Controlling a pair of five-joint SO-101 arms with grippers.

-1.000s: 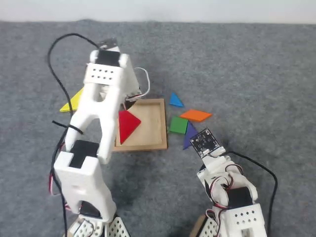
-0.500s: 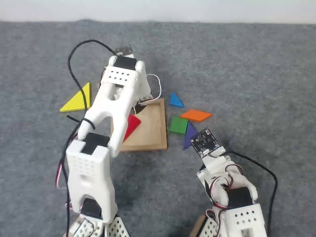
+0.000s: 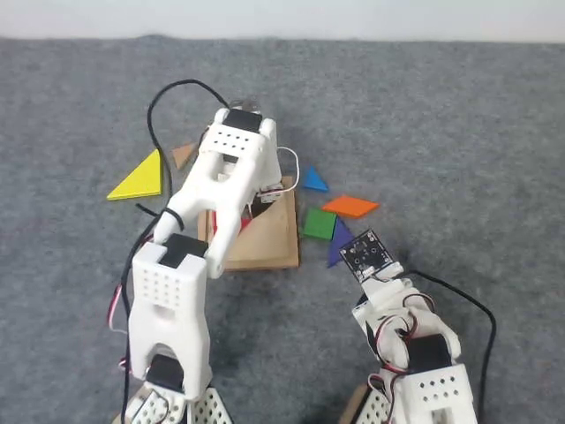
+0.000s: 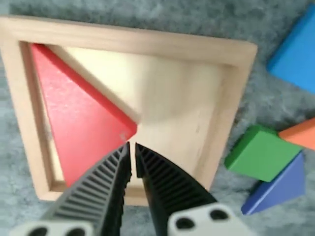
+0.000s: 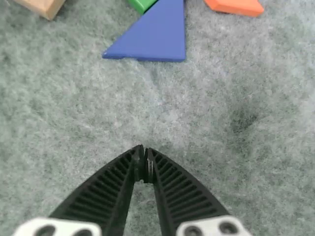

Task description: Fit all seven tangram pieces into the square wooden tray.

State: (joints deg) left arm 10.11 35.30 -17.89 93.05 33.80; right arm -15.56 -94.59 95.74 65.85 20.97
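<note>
**Red triangle (image 4: pixel 81 128) in the tray (image 4: pixel 147 42)**

The red triangle lies in the square wooden tray. The left jaws are together above its corner. The right jaws, also together, hang over the surface (image 5: pixel 236 98) near a dark blue triangle (image 5: pixel 152 37).

Nothing readable is showing here: not seeing any legible text, labels, brands, numbers or signs on any surface.

A grey felt table (image 3: pixel 459 132) carries a square wooden tray (image 3: pixel 281 238). Beside the tray on one side lie a green square (image 3: pixel 319 223), an orange parallelogram (image 3: pixel 350 207), a light-blue triangle (image 3: pixel 313 180) and a dark-blue triangle (image 3: pixel 338 245). On the opposite side lie a yellow triangle (image 3: pixel 141 178) and a tan triangle (image 3: pixel 184 155).
</note>
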